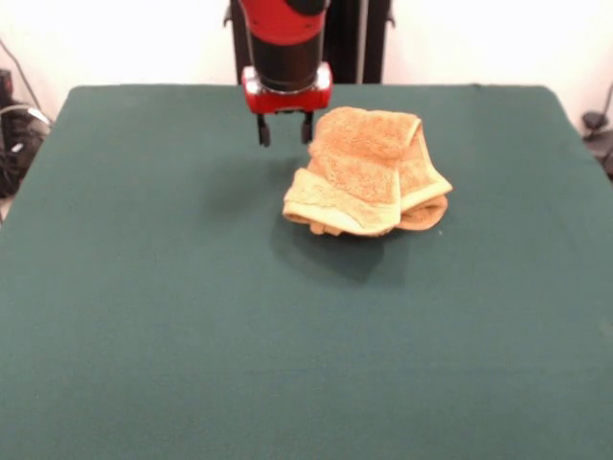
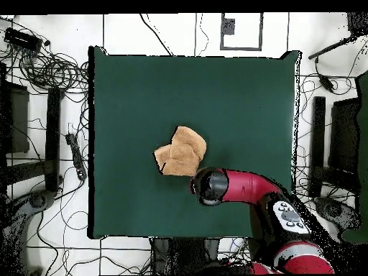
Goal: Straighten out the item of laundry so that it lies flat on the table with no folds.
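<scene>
My hand (image 1: 284,129) hangs open and empty, its two fingers apart, just beside the folded, bunched-up towel (image 1: 369,172) at its ten o'clock. The towel lies near the middle of the table (image 1: 144,307).

Towel (image 1: 369,172) on table (image 1: 144,316) middle, fingers (image 1: 284,129) just beside it

Towel's (image 1: 369,172) inner layers folded under, tool (image 1: 284,129) beneath the arm (image 2: 241,187) in the overhead view.
</scene>
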